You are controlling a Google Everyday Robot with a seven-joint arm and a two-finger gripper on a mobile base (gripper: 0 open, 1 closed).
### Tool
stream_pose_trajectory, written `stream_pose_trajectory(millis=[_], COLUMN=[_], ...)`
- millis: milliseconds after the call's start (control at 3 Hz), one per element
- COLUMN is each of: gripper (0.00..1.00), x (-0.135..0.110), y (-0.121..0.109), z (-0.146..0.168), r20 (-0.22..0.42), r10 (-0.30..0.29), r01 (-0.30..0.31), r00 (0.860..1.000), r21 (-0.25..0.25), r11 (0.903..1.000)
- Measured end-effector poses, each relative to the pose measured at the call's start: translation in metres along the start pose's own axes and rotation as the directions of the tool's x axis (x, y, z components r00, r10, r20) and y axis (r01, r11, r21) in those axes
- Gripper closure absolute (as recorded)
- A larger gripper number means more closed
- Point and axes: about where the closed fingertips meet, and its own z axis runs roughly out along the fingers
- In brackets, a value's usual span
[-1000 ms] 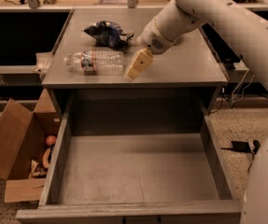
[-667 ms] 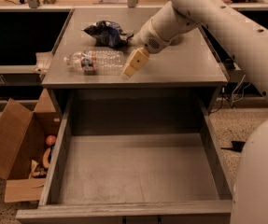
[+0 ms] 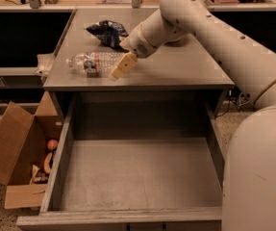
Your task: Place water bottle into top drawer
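The water bottle (image 3: 92, 62) lies on its side on the grey cabinet top (image 3: 176, 69), near the front left edge, with its white cap pointing left. My gripper (image 3: 123, 66) reaches in from the right on the white arm and sits at the bottle's right end, overlapping its base. The top drawer (image 3: 137, 174) is pulled fully out below the cabinet top, and its flat grey bottom is bare.
A dark blue wrinkly snack bag (image 3: 107, 32) lies on the cabinet top just behind the bottle. An open brown cardboard box (image 3: 12, 150) with several small items stands on the floor left of the drawer. My white body (image 3: 260, 177) fills the lower right.
My gripper has moved left and slightly forward along the cabinet top, from beside the bottle to its right end. The bottle and drawer have not moved.
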Motion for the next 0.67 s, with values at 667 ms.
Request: stream_pose_trajectory(millis=[667], gripper=[0.68], x=[-0.031], y=[0.03], z=[0.007], r20=[0.063], r10=[-0.009], r01=[0.009], r00=[0.998], r21=[-0.009], r11=[0.9999])
